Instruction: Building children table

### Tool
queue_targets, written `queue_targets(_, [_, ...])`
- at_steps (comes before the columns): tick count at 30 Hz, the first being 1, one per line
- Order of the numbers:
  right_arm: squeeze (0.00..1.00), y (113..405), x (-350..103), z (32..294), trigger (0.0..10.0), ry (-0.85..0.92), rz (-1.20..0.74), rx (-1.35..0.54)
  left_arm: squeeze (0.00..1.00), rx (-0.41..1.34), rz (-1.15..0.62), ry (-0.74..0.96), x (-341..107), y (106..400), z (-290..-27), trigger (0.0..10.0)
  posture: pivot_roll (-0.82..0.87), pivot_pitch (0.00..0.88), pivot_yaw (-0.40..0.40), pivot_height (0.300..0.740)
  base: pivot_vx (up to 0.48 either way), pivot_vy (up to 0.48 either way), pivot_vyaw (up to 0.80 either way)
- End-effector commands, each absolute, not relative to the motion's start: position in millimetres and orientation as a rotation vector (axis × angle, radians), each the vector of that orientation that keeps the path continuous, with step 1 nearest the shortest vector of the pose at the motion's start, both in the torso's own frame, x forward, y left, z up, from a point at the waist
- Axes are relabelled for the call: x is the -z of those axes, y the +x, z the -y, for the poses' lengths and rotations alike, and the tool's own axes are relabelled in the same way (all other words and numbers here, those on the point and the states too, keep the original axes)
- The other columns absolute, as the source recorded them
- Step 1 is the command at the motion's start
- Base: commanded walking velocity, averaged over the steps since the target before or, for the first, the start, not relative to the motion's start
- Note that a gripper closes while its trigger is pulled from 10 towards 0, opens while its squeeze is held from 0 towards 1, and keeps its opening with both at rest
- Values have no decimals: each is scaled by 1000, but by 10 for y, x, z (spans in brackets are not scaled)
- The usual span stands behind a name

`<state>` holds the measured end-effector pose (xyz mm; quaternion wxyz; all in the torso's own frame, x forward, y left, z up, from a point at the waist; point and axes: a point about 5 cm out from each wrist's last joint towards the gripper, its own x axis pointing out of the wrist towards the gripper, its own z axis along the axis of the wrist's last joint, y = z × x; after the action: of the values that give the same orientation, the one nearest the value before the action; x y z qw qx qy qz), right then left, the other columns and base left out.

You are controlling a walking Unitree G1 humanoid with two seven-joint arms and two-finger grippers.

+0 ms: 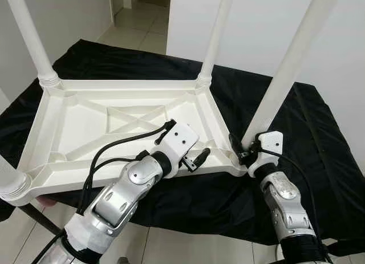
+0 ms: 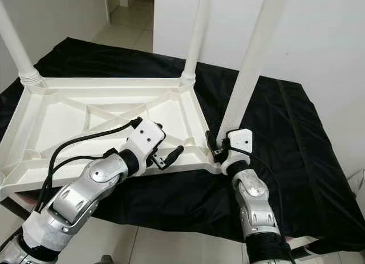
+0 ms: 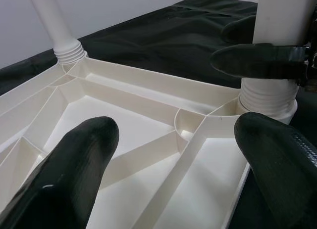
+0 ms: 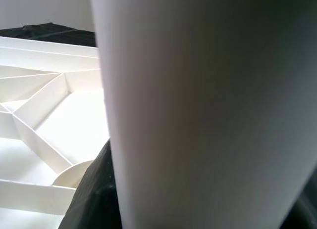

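Both silver arms reach out from under my head camera. My left gripper [image 1: 197, 159] hovers over the near long edge of the upturned white table top [image 1: 85, 124], close to its near right corner, fingers [image 3: 74, 174] spread wide and holding nothing — through the wrist camera I look between them at a slant across the ribbed underside. My right gripper [image 1: 242, 151] sits at that near right corner, clamped around the base of the white leg [image 1: 288, 64] standing there; the leg rises tilted, leaning away to the right as it goes up. In the right wrist view the leg is a broad blurred white column with one black finger [image 4: 94, 194] curving beside it. From the left wrist I can see the right gripper's fingers [image 3: 257, 61] wrapped on the leg just above its threaded collar, where it meets the corner socket — how far it is seated I cannot tell.

The table top lies upside down on a black cloth [image 1: 319, 144] spread over a surface. Three more legs stand in its other corners: far left [image 1: 28, 36], far right [image 1: 217, 36], and near left [image 1: 11, 184], cut off at the edge of my view. Pale tiled floor [image 1: 137, 21] runs off beyond, between white walls [image 1: 256, 24].
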<state>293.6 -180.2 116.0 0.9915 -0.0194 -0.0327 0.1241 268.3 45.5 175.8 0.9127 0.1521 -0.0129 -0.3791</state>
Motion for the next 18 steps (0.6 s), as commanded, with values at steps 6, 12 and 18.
queue_targets(6, [0,2728,-546,1920,10000,116,-246,-145,0,885,23,314,-1794,2634,-420,10000,147,76,-63,740,0,0,0])
queue_targets(12, [0,2696,-526,1946,10000,166,-231,-109,0,885,22,314,-1793,2631,-421,10000,145,77,-62,740,0,0,0])
queue_targets(18, [0,2636,-479,1964,10000,246,-223,-66,0,889,21,314,-1795,2622,-415,10000,142,80,-60,740,0,0,0])
